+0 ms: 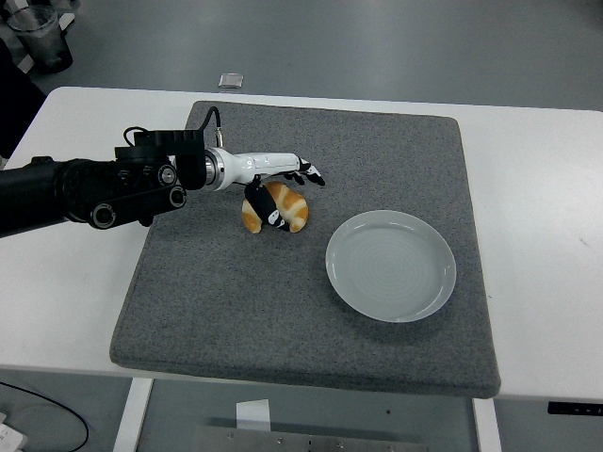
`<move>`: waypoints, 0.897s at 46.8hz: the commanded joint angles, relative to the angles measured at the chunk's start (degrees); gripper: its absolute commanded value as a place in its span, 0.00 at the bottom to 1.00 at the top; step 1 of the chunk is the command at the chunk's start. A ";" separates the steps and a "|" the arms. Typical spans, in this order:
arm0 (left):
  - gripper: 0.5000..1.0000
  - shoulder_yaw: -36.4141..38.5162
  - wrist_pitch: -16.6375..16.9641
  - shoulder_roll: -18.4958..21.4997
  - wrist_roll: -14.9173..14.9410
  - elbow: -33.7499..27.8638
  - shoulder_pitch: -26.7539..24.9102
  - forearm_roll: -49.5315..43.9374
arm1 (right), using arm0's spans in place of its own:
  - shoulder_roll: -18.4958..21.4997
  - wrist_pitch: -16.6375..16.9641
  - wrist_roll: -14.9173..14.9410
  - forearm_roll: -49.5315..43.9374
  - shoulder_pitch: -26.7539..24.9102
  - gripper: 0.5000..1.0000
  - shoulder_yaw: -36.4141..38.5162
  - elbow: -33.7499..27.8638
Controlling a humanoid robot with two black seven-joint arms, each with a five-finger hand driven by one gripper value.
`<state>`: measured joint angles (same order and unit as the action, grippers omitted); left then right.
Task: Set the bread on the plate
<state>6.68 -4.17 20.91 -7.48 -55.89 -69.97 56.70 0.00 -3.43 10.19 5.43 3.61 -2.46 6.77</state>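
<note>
One golden-brown crescent bread roll [275, 207] with left hand [273, 188] closing around it, on grey felt mat [236, 301] of worktop. Grasping step in hand. Next: lift and carry right and nearer, to empty pale round plate [390, 265].

A grey felt mat [283, 320] covers the middle of the white table [537, 188], with a small square object [231, 80] on the floor at upper left.
</note>
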 commanded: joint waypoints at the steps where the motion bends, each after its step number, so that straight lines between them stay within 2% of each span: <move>1: 0.70 0.00 0.13 0.00 0.00 0.00 -0.07 0.52 | 0.00 0.00 0.00 0.02 -0.01 0.86 0.00 0.00; 8: 0.59 0.00 0.48 0.00 0.00 0.00 -0.16 1.13 | 0.00 0.00 0.00 0.02 -0.01 0.86 0.00 0.00; 21: 0.67 0.00 0.31 0.71 0.00 -0.36 -0.43 1.66 | 0.00 0.00 0.00 0.02 -0.01 0.86 0.00 0.00; 32: 0.65 0.09 0.13 1.24 0.00 -0.80 -0.60 1.75 | 0.00 0.00 0.00 -0.07 -0.01 0.86 0.00 0.00; 37: 0.52 0.79 0.22 1.23 0.00 -0.88 -0.69 2.10 | 0.00 0.00 0.00 0.02 -0.01 0.86 0.00 0.00; 42: 0.29 0.88 0.13 1.23 0.00 -0.97 -0.69 3.06 | 0.00 0.00 0.00 0.02 -0.01 0.86 0.00 0.00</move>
<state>7.53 -4.04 22.15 -7.48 -56.78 -70.65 59.06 0.00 -3.43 10.19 5.42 3.60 -2.46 6.77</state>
